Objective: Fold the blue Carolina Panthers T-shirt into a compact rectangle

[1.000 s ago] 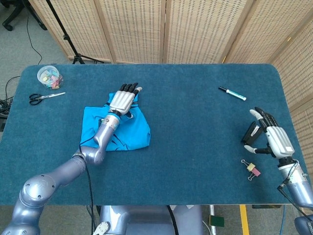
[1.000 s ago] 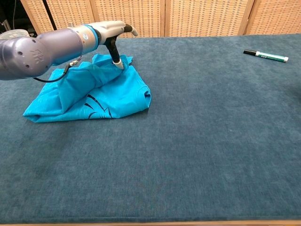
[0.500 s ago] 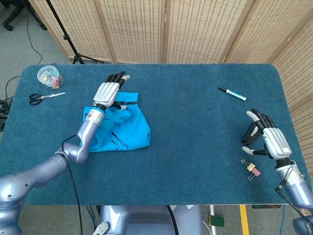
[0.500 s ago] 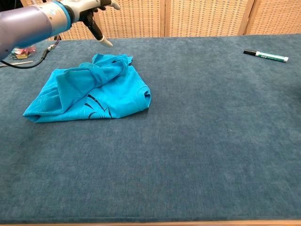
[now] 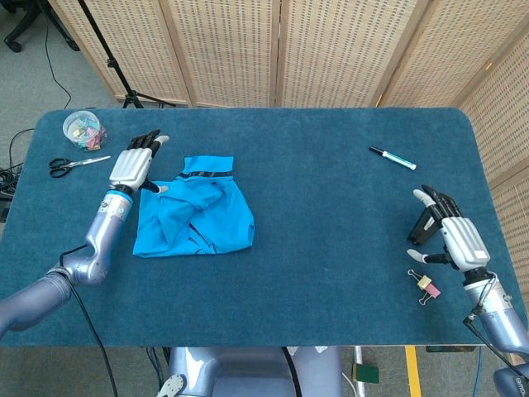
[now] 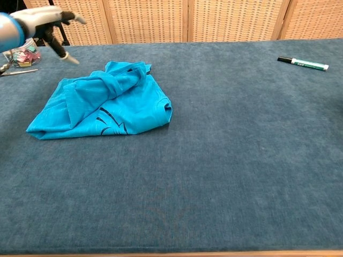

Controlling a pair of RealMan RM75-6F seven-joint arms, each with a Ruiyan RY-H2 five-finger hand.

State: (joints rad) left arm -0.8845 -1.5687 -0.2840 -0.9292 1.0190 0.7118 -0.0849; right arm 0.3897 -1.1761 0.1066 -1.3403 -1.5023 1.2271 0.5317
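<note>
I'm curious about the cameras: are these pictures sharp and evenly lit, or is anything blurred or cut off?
Head view: even light, soft shadows, T-shirt sharp. Chest view: left hand slightly soft and cropped at the frame edge, marker crisp, no glare.

No lettering can be read anywhere; the blue T-shirt (image 6: 104,104) shows only part of a black printed graphic on its folded front, and any print on the marker (image 6: 303,63) is too small to read
</note>
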